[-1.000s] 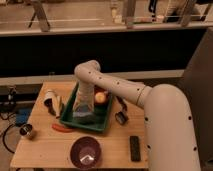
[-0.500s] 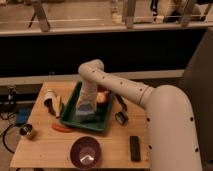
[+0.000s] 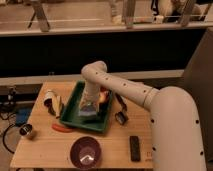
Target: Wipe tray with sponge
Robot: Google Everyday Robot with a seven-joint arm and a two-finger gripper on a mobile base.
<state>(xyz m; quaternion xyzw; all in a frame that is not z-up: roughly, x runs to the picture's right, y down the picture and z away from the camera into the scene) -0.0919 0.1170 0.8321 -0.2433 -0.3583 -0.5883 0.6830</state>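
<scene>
The dark green tray [image 3: 75, 102] lies in the middle of the wooden table. My arm reaches down into it, and my gripper [image 3: 90, 106] is low inside the tray, on the bluish-grey sponge [image 3: 88, 111], which rests on the tray floor near its middle. A round orange-yellow fruit-like object [image 3: 104, 96] sits in the tray's far right part, just right of my wrist.
A purple bowl [image 3: 85, 152] stands at the table's front. An orange carrot-like object [image 3: 63, 128] lies before the tray. A banana and pale cup [image 3: 51, 100] are at the left, a metal can [image 3: 27, 131] at front left. Dark objects [image 3: 135, 148] lie at right.
My arm and gripper have shifted slightly to the right and toward the tray's middle, with the sponge under the gripper.
</scene>
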